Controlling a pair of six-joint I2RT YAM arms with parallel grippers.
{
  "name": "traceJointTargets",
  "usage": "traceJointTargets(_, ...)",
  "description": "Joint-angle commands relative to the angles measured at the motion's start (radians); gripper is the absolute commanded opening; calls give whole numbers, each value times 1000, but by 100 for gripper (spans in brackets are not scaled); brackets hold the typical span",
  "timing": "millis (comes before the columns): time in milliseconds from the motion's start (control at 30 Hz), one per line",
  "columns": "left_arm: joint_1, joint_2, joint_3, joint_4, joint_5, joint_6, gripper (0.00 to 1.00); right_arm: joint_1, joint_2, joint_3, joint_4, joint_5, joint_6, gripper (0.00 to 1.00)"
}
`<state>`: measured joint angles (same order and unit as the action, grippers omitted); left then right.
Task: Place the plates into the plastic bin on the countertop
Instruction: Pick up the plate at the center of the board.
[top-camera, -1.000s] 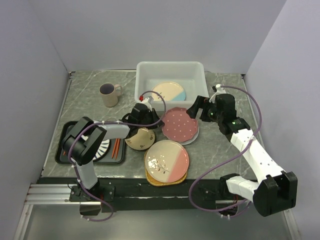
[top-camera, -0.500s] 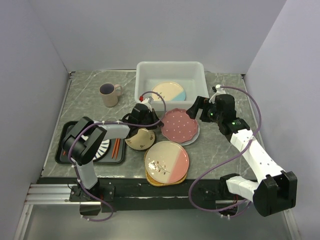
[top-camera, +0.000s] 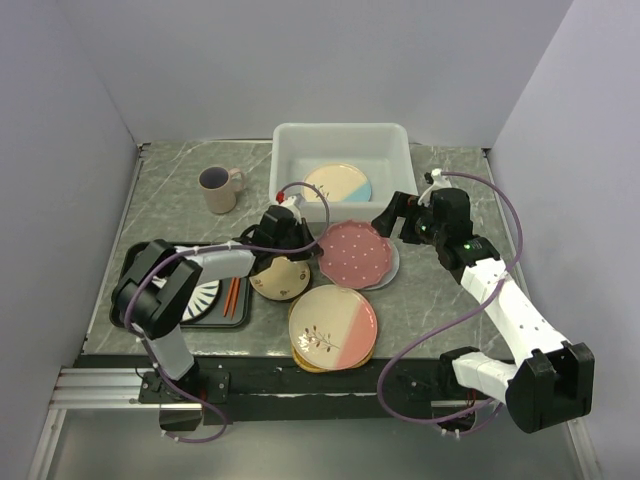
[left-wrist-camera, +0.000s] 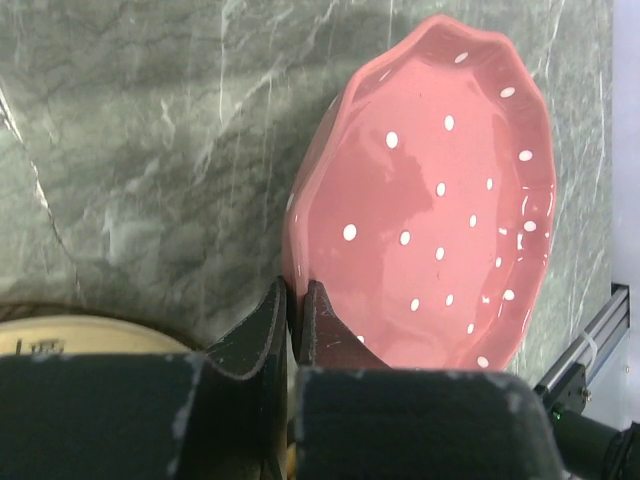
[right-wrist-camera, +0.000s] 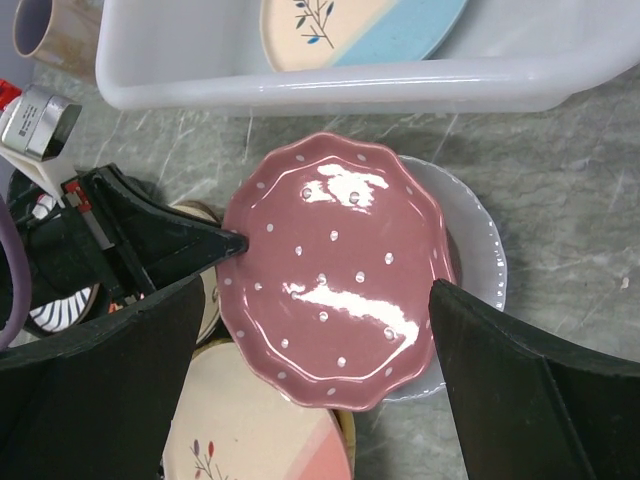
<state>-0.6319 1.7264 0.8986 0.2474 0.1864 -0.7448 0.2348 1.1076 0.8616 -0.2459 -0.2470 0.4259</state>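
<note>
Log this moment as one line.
left gripper: shut on pink plate rim | right gripper: open, near it | bin: one blue-cream plate inside

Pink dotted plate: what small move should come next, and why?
Probably raise it a little: the left gripper is shut on the rim of the pink dotted plate, which overlaps the white plate, and the plastic bin wall must be cleared.

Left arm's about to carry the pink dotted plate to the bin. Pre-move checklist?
1. Left tool shut on pink plate rim: ok.
2. Right tool open, not gripping the plate: ok.
3. Plastic bin has room: ok, only a cream-and-blue plate inside.
4. Pink plate above bin rim height: not ok, low over the white plate.
5. White plate free of pink plate: cannot tell.
</note>
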Motion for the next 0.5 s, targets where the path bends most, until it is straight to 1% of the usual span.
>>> traceJointTargets(0, -8, -100, 36, 10, 84, 12, 1, -9, 1, 2, 45, -20, 4, 100)
traceJointTargets(467, 6, -215, 37, -39, 104, 2, 1, -11, -3, 8, 37, -38, 4, 100)
